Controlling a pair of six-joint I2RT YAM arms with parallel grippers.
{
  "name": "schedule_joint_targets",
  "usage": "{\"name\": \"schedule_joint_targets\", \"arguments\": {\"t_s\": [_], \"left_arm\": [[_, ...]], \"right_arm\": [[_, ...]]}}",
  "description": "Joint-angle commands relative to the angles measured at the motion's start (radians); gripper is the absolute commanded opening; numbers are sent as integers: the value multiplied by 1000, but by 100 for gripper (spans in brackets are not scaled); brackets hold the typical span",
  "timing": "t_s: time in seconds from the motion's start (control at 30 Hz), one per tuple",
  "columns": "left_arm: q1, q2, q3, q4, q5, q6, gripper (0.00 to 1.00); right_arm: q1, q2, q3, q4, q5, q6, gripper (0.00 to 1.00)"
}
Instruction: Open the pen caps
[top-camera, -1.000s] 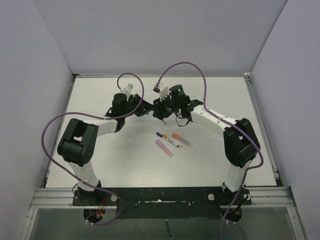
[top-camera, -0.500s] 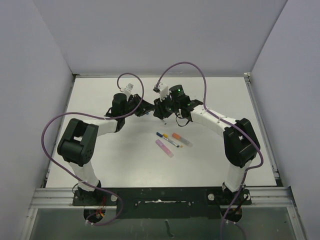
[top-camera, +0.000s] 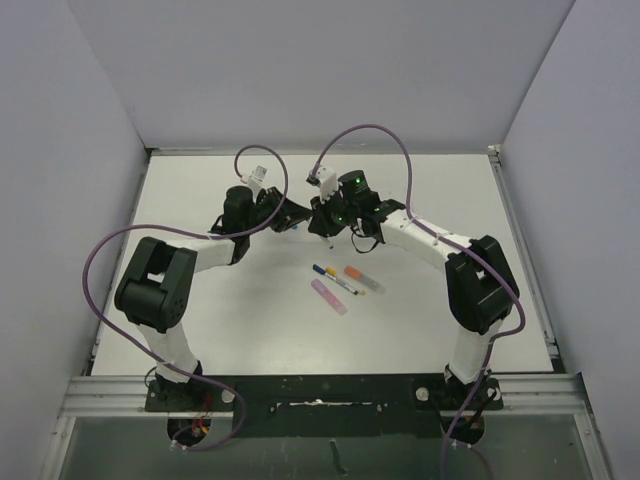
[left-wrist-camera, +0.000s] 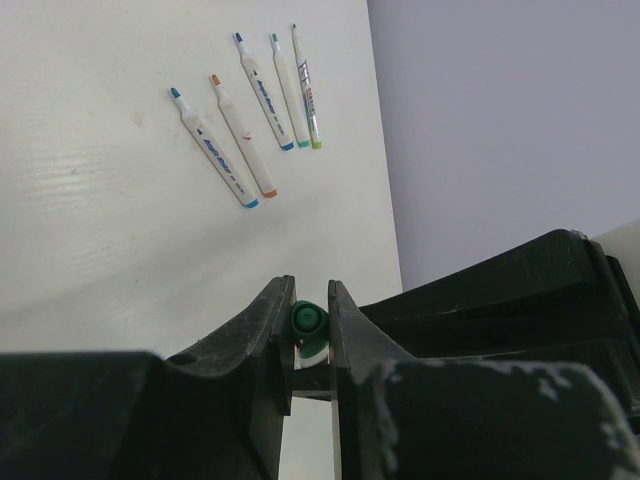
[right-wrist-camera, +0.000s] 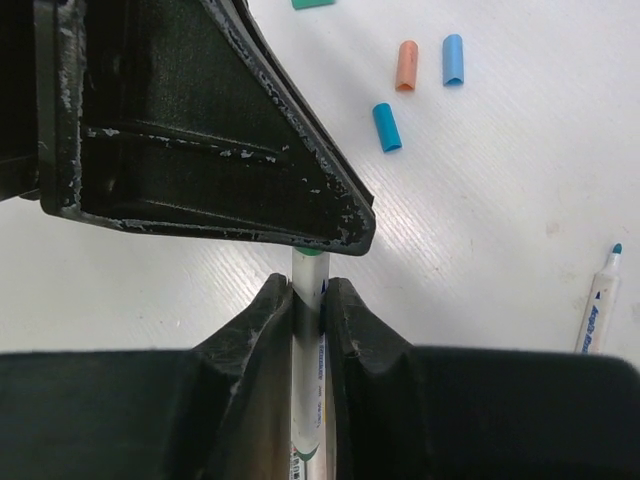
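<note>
My left gripper is shut on a green pen cap, which shows end-on between its fingers. The right gripper is shut on the same pen's pale body, just behind the left gripper's black finger. In the top view the two grippers meet nose to nose at the middle back of the table. Loose pen caps lie on the table: an orange one, a blue one and a teal one.
Several uncapped pens lie in a row beyond the left gripper, near the table's edge. Another uncapped pen lies to the right of the right gripper. Four pens lie in the table's middle, one orange-ended, one pink.
The right gripper's fingers have closed onto the pen body. Both arms have otherwise stayed almost where they were.
</note>
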Motion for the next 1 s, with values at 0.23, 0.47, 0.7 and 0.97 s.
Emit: {"name": "schedule_joint_targets", "arguments": {"t_s": [0.23,0.47,0.7,0.97], "left_arm": [[60,-59,14,125,-2,-40,0],[194,-56,50,143,-8,-86,0],[235,-46,78,146,-15,-106,0],[247,-55,59,129,-49,-90,0]], "right_arm": [[7,-15,-8,29,-5,-2,0],[-5,-69,-101,-18,-3,-17,0],[-25,-125,-155,-27,-3,-21,0],[-32,-152,-185,-24,-6,-9,0]]}}
